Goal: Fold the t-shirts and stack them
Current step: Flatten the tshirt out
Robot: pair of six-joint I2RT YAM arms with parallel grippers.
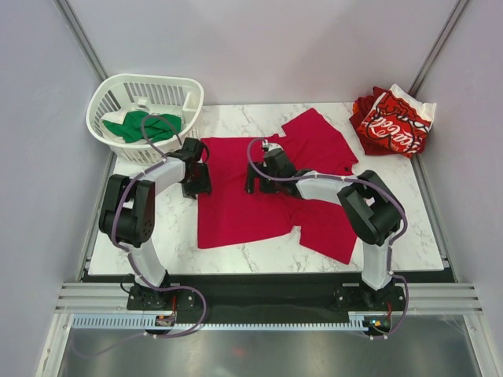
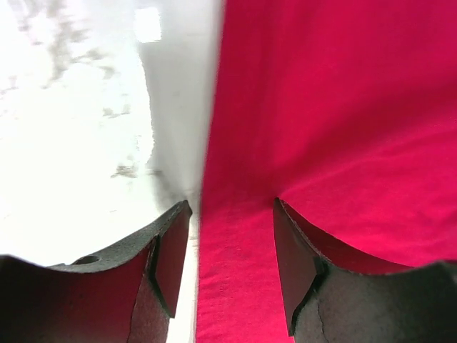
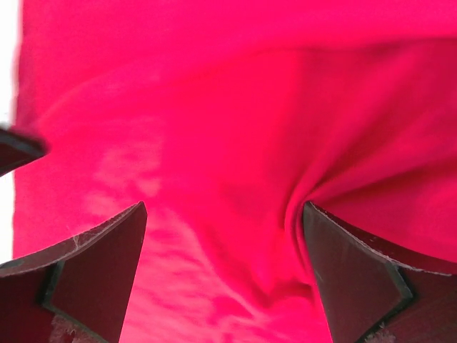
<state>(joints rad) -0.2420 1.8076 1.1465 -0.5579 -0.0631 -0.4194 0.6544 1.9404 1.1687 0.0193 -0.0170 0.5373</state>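
Note:
A plain crimson t-shirt (image 1: pixel 236 208) lies spread across the middle of the marble table (image 1: pixel 409 228). My left gripper (image 1: pixel 196 187) is down at the shirt's left edge. In the left wrist view this gripper (image 2: pixel 232 207) is open and straddles the hem of the crimson cloth (image 2: pixel 321 107), with bare table (image 2: pixel 71 143) to its left. My right gripper (image 1: pixel 259 182) rests on the shirt's middle. It (image 3: pixel 225 211) is wide open on the red cloth (image 3: pixel 214 107), and a wrinkle gathers against its right finger (image 3: pixel 343 271). A red-and-white t-shirt (image 1: pixel 393 122) sits bunched at the back right. A green t-shirt (image 1: pixel 141 126) lies in the basket.
The white slatted basket (image 1: pixel 169 86) stands at the table's back left corner, close behind my left arm. Grey walls enclose the table on three sides. The shirt's right half, with a sleeve (image 1: pixel 326 145), spreads toward the back right.

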